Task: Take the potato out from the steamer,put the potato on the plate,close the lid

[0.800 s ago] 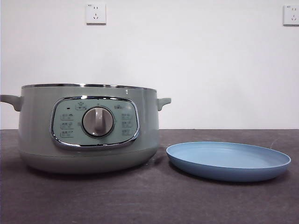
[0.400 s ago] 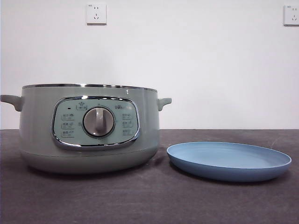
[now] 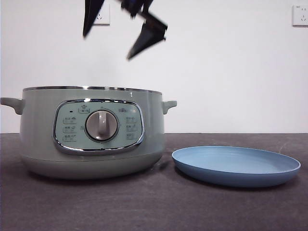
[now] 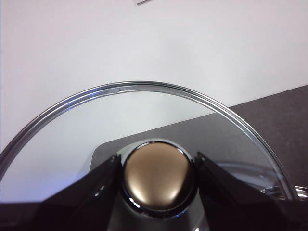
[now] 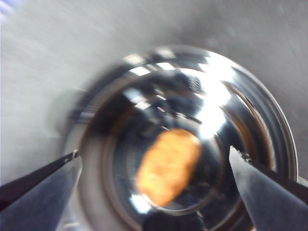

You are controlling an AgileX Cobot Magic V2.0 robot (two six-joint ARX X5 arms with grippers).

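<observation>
The largest change sits above the steamer (image 3: 91, 132): half a second ago the air over its chrome rim was bare in the front view, and now the right tool (image 3: 109, 33) has come in from the top edge, its two dark jaws spread wide apart and hanging well above the open pot. This suggests the first step, reaching in for the potato, is just beginning; nothing has been lifted out yet.

The steamer itself has not moved. It stands on the dark table (image 3: 154, 207) with its control panel and grey knob facing the front camera, uncovered. Just beside it lies the light-blue plate (image 3: 236, 166), bare and in the same place as before.

The lid (image 4: 144, 103) is off the pot and held by the left tool (image 4: 158, 175), whose jaws are clamped on either side of the lid's round knob; the glass dome and chrome rim fan out beyond it, against the wall. That arm does not show in the front view, so it seems to be waiting with the lid for the closing step.

The potato (image 5: 168, 166) shows only in the right wrist view, which is blurred by motion. It lies on the shiny floor of the steamer, near the middle, between the two open jaws in the picture: a small rounded oval, orange-brown and smooth, with nothing touching it.
</observation>
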